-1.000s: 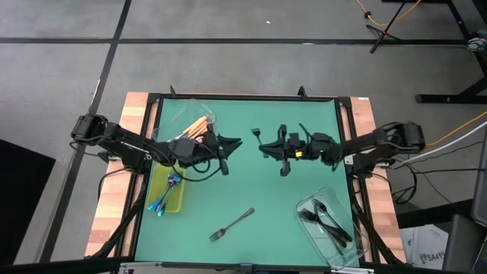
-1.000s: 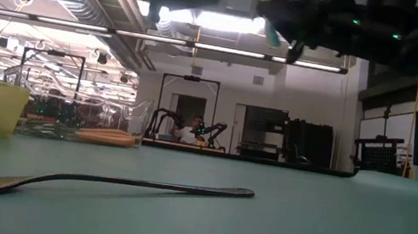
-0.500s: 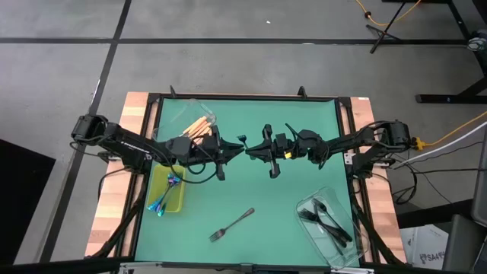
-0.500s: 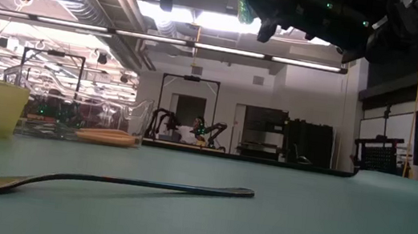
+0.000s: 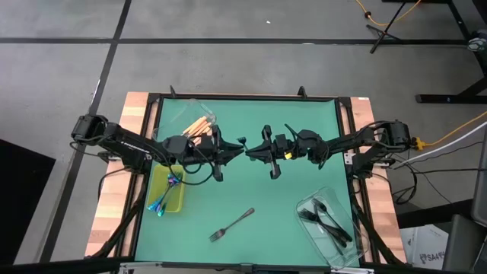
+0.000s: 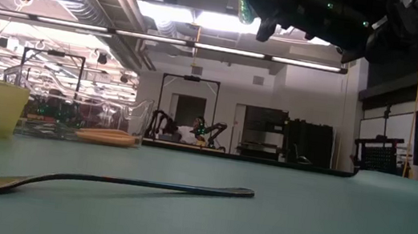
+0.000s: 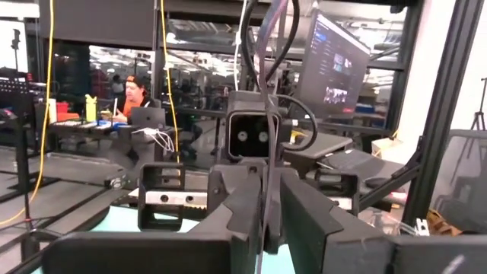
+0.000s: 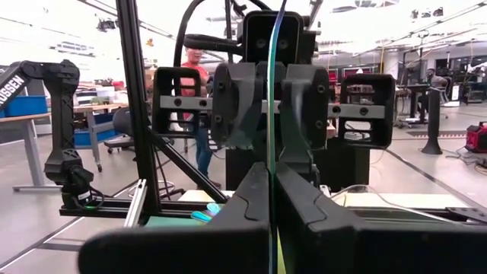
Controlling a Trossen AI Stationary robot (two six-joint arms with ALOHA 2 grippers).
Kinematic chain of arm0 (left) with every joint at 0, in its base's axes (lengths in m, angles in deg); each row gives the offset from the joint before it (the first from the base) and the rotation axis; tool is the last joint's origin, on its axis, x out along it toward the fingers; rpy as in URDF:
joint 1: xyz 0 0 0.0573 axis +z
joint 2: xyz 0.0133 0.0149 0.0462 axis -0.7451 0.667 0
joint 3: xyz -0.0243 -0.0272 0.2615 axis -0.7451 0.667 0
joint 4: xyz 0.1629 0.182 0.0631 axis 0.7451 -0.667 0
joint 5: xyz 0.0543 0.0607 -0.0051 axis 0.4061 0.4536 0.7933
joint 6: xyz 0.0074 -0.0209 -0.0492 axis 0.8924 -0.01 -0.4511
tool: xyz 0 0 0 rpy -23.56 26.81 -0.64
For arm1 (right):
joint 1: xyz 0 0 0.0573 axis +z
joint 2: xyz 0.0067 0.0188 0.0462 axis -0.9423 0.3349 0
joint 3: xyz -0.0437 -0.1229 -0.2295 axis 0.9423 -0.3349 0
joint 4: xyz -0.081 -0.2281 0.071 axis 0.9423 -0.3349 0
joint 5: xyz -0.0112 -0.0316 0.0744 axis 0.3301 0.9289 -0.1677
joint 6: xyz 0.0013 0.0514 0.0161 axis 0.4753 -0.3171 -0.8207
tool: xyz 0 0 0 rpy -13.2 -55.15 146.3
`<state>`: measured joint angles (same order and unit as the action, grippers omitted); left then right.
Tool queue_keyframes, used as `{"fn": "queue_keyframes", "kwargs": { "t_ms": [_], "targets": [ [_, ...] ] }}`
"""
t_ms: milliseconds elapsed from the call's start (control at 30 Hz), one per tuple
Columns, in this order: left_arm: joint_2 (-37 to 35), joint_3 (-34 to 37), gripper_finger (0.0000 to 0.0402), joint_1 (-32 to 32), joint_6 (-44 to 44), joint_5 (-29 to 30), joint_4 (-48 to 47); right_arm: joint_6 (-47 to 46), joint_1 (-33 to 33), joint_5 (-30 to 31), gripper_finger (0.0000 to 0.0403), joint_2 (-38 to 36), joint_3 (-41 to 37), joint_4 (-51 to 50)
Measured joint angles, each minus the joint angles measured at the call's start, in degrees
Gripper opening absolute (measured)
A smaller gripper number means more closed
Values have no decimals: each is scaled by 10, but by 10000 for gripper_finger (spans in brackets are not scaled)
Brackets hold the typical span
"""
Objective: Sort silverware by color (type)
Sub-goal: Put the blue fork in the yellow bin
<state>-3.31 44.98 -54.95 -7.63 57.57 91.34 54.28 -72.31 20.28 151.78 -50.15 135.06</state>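
Both arms meet high over the middle of the green mat. My right gripper [image 5: 255, 147] is shut on a slim iridescent fork [image 8: 268, 91], seen edge-on. My left gripper [image 5: 237, 144] faces it with its fingers [image 7: 228, 205] a narrow gap apart, and the fork's free end reaches that gap. Another fork [image 5: 232, 223] lies flat on the mat near the front edge. Orange-handled forks [image 5: 199, 125] lie in a clear tub at the far left. My right gripper pinches the iridescent fork's flat sides [image 8: 268, 164] between its two fingers, coming about level from the table's right. The fork is lifted clear of the table and sticks out past the fingertips toward my left gripper. My left gripper: I cannot tell whether its fingers touch the fork.
A yellow-green tray [image 5: 176, 199] holding iridescent forks stands at the left edge. A clear tub [image 5: 335, 240] with dark forks stands at the front right. People and desks show in the room beyond the table.
My right gripper has carried the fork toward the table's left until it meets my left gripper, then kept still. My left gripper has turned and tipped up a little at the wrist, rising a few centimetres. The fork on the mat has not moved.
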Motion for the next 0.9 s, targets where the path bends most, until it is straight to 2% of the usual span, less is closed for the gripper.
{"fn": "queue_keyframes", "kwargs": {
  "t_ms": [900],
  "targets": [
    [0, 0, 47, 0, 0, 1, 5, 0, 0, 0, 0, 0, 0, -44]
  ]
}}
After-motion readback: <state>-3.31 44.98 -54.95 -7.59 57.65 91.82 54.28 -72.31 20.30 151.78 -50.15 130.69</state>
